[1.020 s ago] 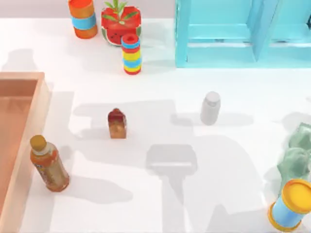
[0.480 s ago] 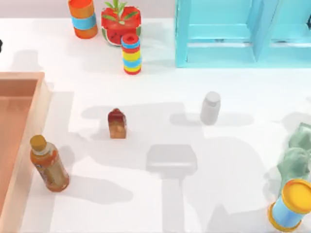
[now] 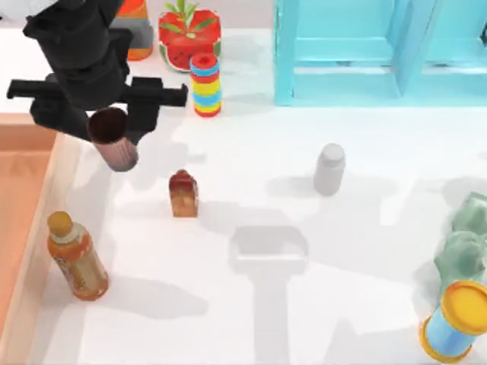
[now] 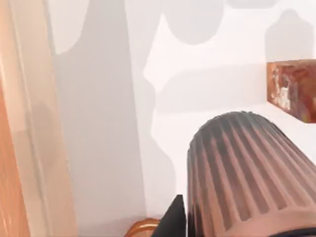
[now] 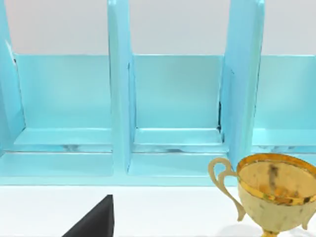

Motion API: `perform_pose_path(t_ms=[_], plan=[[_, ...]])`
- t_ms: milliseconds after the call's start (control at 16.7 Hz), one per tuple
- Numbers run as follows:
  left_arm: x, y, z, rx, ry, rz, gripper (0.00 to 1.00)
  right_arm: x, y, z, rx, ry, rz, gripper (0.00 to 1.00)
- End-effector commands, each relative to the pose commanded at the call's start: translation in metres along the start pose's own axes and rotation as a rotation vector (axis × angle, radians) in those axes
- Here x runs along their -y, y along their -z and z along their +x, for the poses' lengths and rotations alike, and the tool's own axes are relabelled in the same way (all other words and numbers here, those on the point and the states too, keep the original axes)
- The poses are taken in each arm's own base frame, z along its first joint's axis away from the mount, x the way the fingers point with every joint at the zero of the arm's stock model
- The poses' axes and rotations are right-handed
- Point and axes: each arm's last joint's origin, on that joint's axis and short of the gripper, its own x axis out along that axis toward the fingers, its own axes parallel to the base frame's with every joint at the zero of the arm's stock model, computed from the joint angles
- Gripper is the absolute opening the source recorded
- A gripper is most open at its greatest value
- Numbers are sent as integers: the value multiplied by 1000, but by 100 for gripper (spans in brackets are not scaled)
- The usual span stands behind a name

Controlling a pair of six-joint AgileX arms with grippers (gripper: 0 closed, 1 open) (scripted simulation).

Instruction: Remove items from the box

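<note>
My left gripper (image 3: 112, 131) hangs over the table just right of the box (image 3: 36, 255), shut on the small dark reddish-brown cup (image 3: 118, 152). In the left wrist view the ribbed cup (image 4: 247, 168) is held close to the camera, with the box wall (image 4: 29, 128) to one side. The short amber-brown bottle with a dark red top (image 3: 183, 194) stands on the table outside the box, a little right of the cup; one of its corners (image 4: 294, 89) shows in the left wrist view. My right arm is parked facing the shelf unit, one dark finger (image 5: 94, 222) showing.
A taller orange-brown bottle (image 3: 76, 256) stands against the box's right wall. A pale grey bottle (image 3: 329, 169) is mid-table. The turquoise shelf unit (image 3: 365, 53) fills the back right, with a gold trophy (image 5: 274, 190) before it. Colourful toys (image 3: 205, 84) line the back.
My left arm has swung into the top view from the upper left, carrying the cup out past the box's right wall. The bottles have not moved.
</note>
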Motion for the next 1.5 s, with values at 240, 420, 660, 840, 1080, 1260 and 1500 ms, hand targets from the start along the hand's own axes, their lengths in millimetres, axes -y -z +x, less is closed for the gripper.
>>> perform_pose_path(t_ms=[240, 420, 660, 840, 1080, 1260, 1500], plan=[[92, 45, 19, -16, 33, 0, 0, 0, 0, 0, 0, 0, 0, 100], [121, 88, 38, -101, 0, -3, 0, 0, 0, 0, 0, 0, 0, 100], [125, 120, 47, -160, -15, -51, 0, 0, 0, 0, 0, 0, 0, 100], [119, 122, 47, -172, -14, -88, 0, 0, 0, 0, 0, 0, 0, 100], [120, 122, 48, -175, -19, -84, 0, 0, 0, 0, 0, 0, 0, 100], [119, 124, 59, -180, -24, -84, 0, 0, 0, 0, 0, 0, 0, 100], [120, 127, 80, -164, -8, -88, 0, 0, 0, 0, 0, 0, 0, 100]])
